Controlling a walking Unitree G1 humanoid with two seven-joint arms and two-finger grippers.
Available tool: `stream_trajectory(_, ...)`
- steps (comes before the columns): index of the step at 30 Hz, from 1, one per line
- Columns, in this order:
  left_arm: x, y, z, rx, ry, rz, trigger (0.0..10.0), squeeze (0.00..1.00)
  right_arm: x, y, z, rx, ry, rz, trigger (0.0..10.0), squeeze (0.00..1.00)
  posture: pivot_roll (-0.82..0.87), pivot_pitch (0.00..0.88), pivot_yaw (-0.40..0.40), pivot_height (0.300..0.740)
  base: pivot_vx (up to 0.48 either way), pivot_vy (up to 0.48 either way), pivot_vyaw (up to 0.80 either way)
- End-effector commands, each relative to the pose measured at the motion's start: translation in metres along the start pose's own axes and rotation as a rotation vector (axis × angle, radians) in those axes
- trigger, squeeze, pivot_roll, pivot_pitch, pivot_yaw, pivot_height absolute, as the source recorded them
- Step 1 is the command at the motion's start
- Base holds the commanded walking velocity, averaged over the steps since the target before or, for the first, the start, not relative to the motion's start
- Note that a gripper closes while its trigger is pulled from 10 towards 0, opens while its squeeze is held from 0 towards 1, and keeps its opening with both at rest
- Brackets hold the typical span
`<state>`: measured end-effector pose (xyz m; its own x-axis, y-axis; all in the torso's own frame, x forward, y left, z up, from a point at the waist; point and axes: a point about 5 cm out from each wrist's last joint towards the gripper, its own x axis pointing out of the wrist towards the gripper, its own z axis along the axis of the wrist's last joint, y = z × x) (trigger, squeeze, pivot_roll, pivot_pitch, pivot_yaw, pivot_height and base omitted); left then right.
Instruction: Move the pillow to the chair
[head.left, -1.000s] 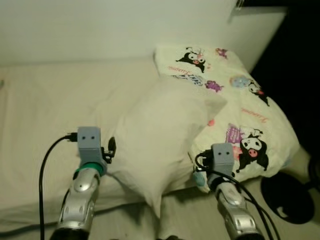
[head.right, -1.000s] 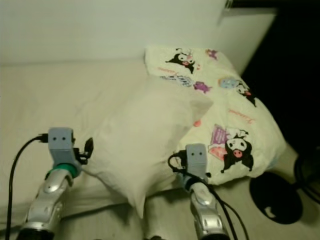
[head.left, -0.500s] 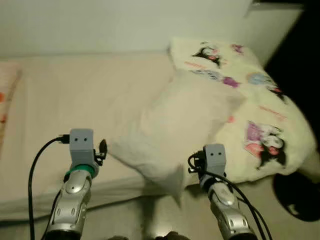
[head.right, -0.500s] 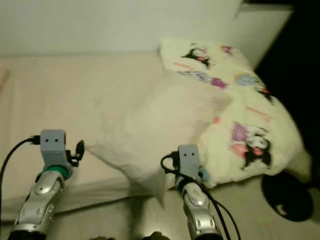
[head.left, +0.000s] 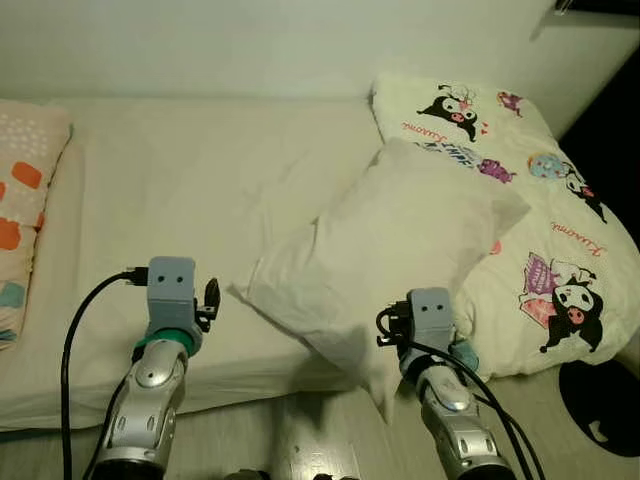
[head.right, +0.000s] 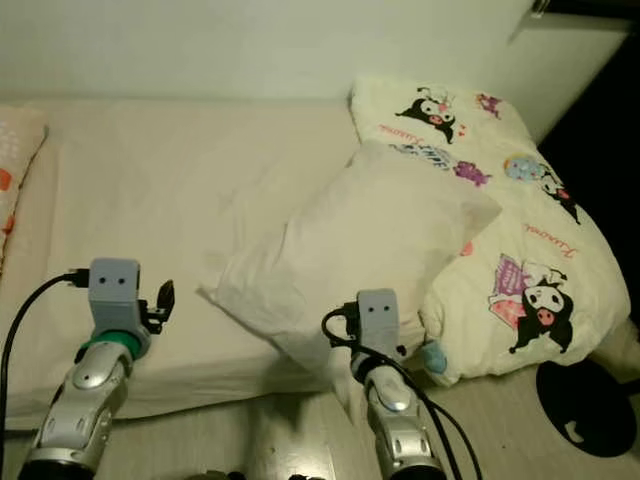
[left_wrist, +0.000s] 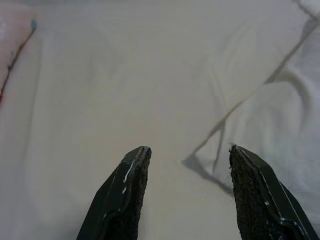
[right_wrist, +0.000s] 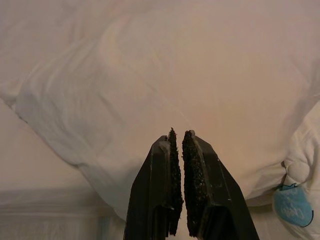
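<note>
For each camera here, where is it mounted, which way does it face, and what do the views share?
Left and right eye views: on the head, looking down at the bed; both silver arms show.
Left wrist view: looks along the open left claw at the sheet and the white pillow edge.
Right wrist view: looks along the shut right claw at that pillow.
Shared: the white pillow appears in all four.

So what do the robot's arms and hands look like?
Both arms are silver with grey box-shaped wrist blocks. The left arm has a green ring and one black cable; the right arm carries several looped black cables. Each hand, left hand and right hand, has two long black, rough-padded fingers.
</note>
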<state>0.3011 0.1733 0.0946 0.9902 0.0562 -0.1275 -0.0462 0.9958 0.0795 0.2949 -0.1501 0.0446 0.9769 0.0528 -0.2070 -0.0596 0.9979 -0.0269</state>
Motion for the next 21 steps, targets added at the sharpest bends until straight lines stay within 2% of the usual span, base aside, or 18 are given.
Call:
stream_trajectory(1,-0.0010,-0.0063,-0.0048,-0.007,0.019,-0.034,10.0,0.00,-0.0038,-0.0053,-0.0106,0.007,0.047,-0.023,10.0,0.00,0.12,0.053,-0.010,0.740,0.000,0.000,0.00)
stream_trajectory(4,0.0001,-0.0071,-0.0033,-0.009,0.014,-0.041,10.0,0.00,-0.0047,-0.0048,-0.0123,0.035,0.049,-0.022,10.0,0.00,0.12,0.053,-0.010,0.740,0.000,0.000,0.00)
stream_trajectory(10,0.0033,-0.0079,-0.0011,-0.008,0.011,-0.043,10.0,0.00,-0.0062,0.0001,-0.0147,0.065,0.052,-0.010,10.0,0.00,0.13,0.046,0.000,0.740,0.000,0.000,-0.80)
stream_trajectory(12,0.0049,-0.0088,0.0011,-0.011,0.005,-0.047,10.0,0.00,-0.0059,0.0012,-0.0148,0.064,0.055,-0.014,10.0,0.00,0.13,0.046,0.002,0.740,0.000,0.000,0.00)
stream_trajectory(21,0.0056,-0.0076,0.0031,-0.004,-0.004,-0.045,10.0,0.00,-0.0047,0.0016,-0.0137,0.045,0.050,-0.009,10.0,0.00,0.13,0.051,-0.006,0.740,0.248,0.000,0.00)
